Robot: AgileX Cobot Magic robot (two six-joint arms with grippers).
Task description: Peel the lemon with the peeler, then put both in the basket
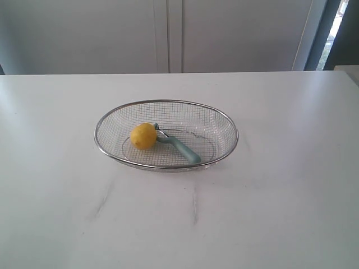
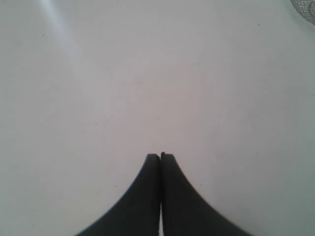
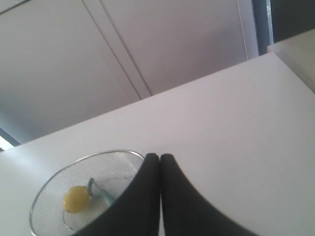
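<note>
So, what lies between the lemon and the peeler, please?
Nothing: in the exterior view the peeler lies blade-first right beside the lemon, inside the basket.

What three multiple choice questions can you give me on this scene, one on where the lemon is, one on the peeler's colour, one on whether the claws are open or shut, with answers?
1. Where is the lemon?
A. In the basket, next to the peeler
B. In a drawer
C. Gripped by a claw

2. What colour is the peeler's handle?
A. Red
B. Pale teal-green
C. Black

3. How are the left claw and the right claw?
A. Both shut and empty
B. Both wide open
C. One shut on the peeler

Answers:
1 A, the exterior view shows the lemon inside the mesh wall, by the peeler's blade head.
2 B, the handle looks teal-green against the silver mesh.
3 A, each wrist view shows the fingertips pressed together with nothing between them.
</note>
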